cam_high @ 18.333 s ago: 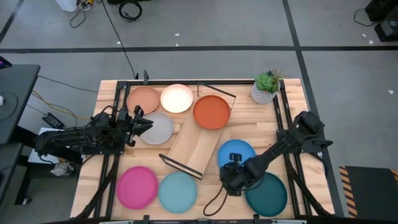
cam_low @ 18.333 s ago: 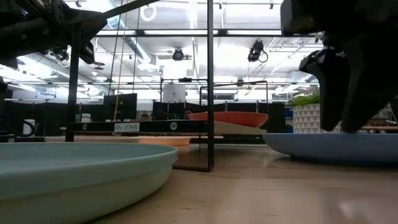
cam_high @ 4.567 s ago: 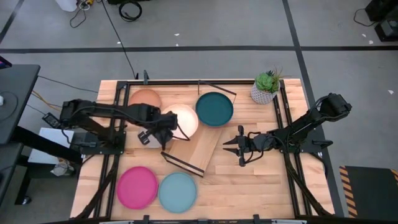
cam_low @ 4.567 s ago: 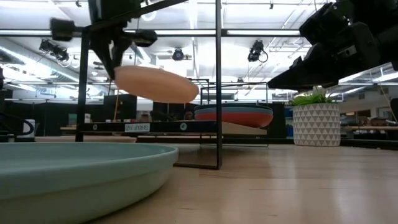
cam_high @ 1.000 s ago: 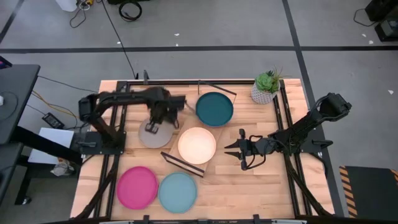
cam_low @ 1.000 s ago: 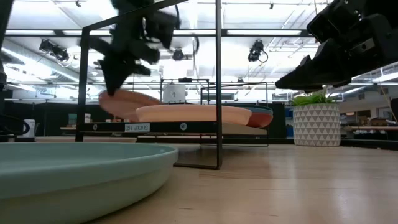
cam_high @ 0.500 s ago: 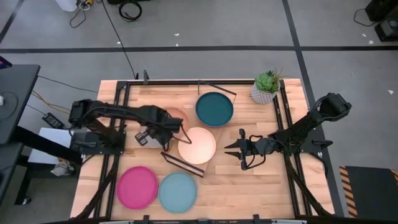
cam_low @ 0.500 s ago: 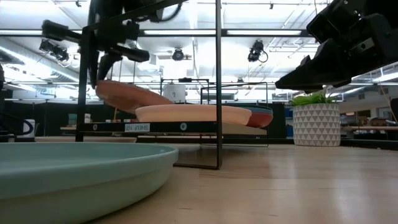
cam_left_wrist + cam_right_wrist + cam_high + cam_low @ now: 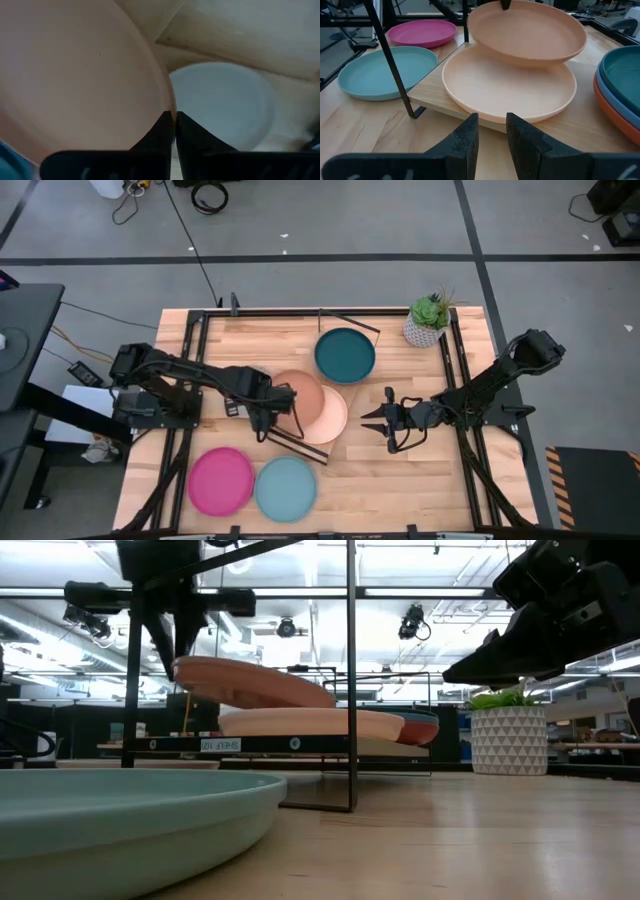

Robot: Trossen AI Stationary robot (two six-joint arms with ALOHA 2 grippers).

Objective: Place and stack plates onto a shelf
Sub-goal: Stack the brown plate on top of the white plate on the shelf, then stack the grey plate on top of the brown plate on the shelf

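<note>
Wooden tabletop [image 9: 440, 480] carries the shelf [image 9: 338, 435], where a cream plate [image 9: 510, 87] already lies beside a teal-topped stack [image 9: 345, 355]. A peach plate [image 9: 255, 682] is held tilted just above the cream one, apparently so it can be lowered onto it as a stack. The left gripper [image 9: 262, 412] is closed on the peach plate's rim, its arm reaching across from the left. The right gripper [image 9: 372, 420] waits beside the shelf, fingers apart and empty. Pink [image 9: 221, 481] and light blue [image 9: 286, 487] plates remain on the table.
</note>
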